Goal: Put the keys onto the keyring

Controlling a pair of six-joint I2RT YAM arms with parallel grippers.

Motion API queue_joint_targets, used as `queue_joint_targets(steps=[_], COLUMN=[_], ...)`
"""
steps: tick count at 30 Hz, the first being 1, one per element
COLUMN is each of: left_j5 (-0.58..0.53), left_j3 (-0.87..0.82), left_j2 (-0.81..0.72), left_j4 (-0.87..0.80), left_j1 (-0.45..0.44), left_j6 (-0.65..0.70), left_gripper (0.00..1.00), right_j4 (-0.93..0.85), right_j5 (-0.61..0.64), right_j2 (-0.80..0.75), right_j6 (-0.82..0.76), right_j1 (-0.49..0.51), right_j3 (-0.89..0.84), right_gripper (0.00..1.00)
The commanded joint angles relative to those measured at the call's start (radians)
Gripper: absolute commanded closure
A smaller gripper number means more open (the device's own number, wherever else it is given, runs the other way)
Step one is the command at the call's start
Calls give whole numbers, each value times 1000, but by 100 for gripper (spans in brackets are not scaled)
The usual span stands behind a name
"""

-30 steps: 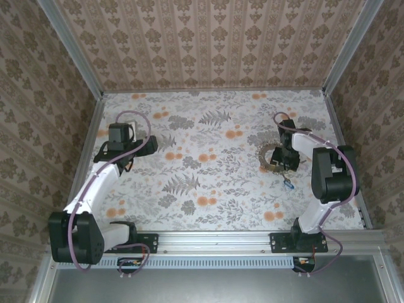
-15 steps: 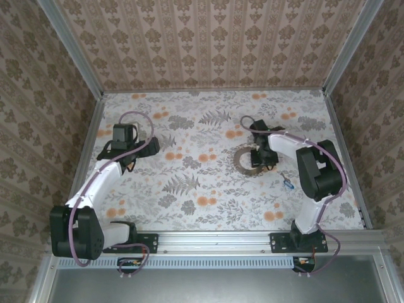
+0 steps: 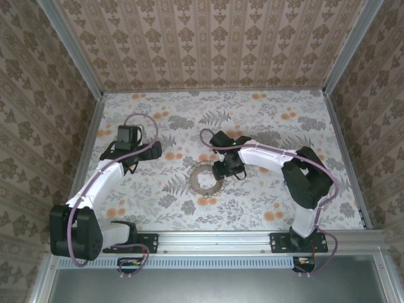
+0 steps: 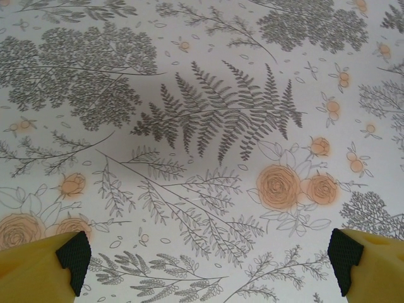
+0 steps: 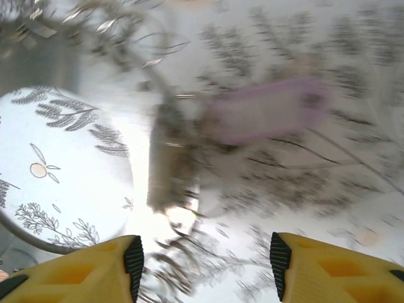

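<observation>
Looking down, we see the floral-cloth table point(image 3: 252, 211) walled by patterned panels point(image 3: 208, 44). The left arm point(image 3: 101, 180) bends up the left side. The right arm point(image 3: 278, 158) reaches in from the right to mid-table. The keyring lies flat on the cloth near the centre as a doughnut-shaped wreath. It sits just beside the right gripper point(image 3: 225, 170), on its near-left side; touching or not, we can't tell from above. The left gripper point(image 4: 208, 268) hovers over bare cloth well apart from the keys, fingers spread wide, nothing between them. In the wrist view the right gripper's fingers point(image 5: 88, 271) stand partly apart. That picture is motion-blurred: a grey-brown smear ahead of them is probably the keys, and we see nothing clamped between the pads.
</observation>
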Motion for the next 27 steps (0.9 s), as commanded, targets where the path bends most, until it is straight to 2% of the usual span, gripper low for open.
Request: queue_joint_targets(steps=[1,3,4,6,9,13,19,22,23,27], left_j5=[23,19,20,24,1,-39,-86,-76,-74,-76], left_j3=[27,28,32,55,56,64,75,80,83,91], left_j2=[9,14,17,24,21,19,35,46,49,54], left_j4=[-14,-12,-13,-25,-36,-50,-71,-77,-78,-87], left_j1=[-35,-56,-69,-103,-167,-279,-391,-409,-411,-414], left_j6=[49,58,70,106,140,194,256,258,261,271], left_gripper=[0,0,0,0,0,0,0,0,0,0], right_j4=[-44,-70,-90,-83,-72,-68,-18,38,57,111], right_j5=[124,195,250,289,226,151,-4,-83,-103,-105], right_j2=[-199,-300,-348,-436,-505,-491,-362,-320,-309,-281], right_j6=[76,157,235,364,476,485,461,430,412,352], right_j1=[-78,-139,-193,-338,-544,-659,-684,-679,-669,-575], right_j3=[-70,-129,-167,-269,-378,-419,-429,-439,-442,-456], right_gripper=[35,29,23,24,30,35,35,43,47,49])
